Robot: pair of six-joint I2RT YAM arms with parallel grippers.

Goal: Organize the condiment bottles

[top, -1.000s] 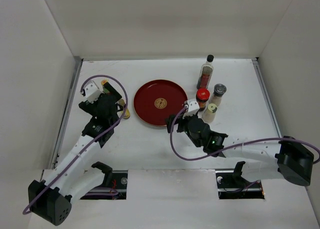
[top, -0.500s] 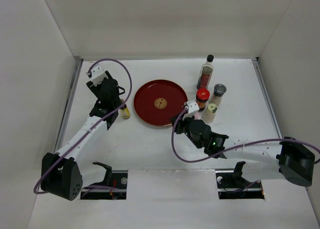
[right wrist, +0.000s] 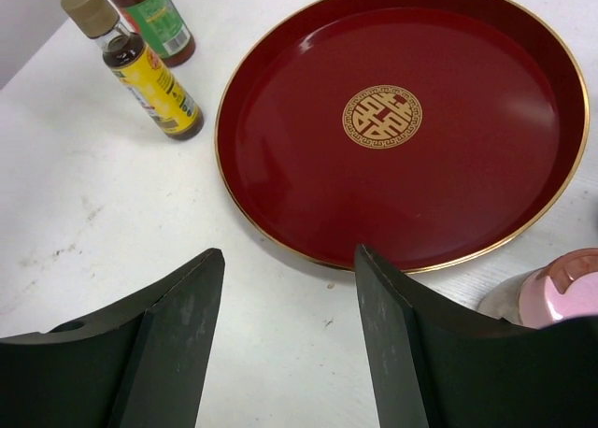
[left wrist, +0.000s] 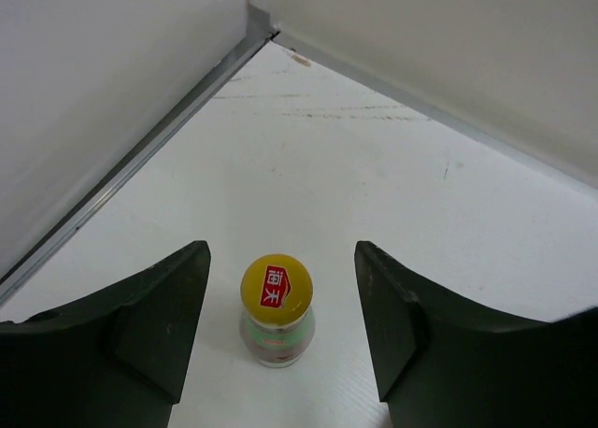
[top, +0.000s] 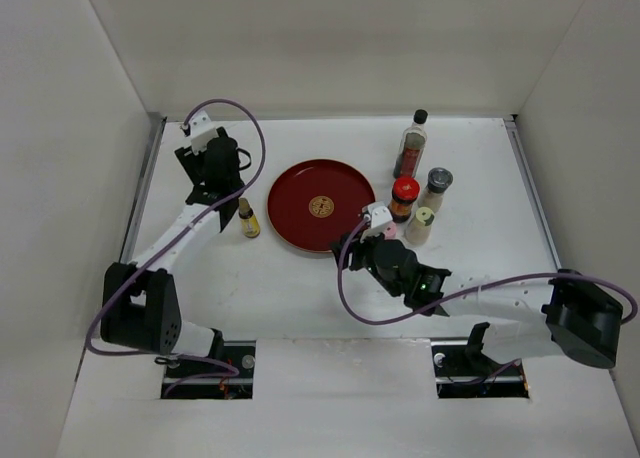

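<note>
Left pincer (left wrist: 280, 249) spread wide, held above the yellow-capped jar (left wrist: 276, 302) without contact. Jar is upright on the surface (top: 300, 278), roughly 10 o'clock of the round red tray (top: 295, 190) and well off it. Yellow-label bottle (top: 247, 219) upright at the tray's 9 o'clock, just beside the rim. Right pincer (right wrist: 288, 250) wide, holding nothing, at the tray's 5 o'clock rim. Pink-capped bottle (right wrist: 556, 288) sits just beside one finger. At the tray's 2–3 o'clock: black-capped bottle (top: 412, 146), red-capped jar (top: 405, 193), grey-capped jar (top: 437, 186), cream-capped bottle (top: 421, 223). All upright, off the tray.
</note>
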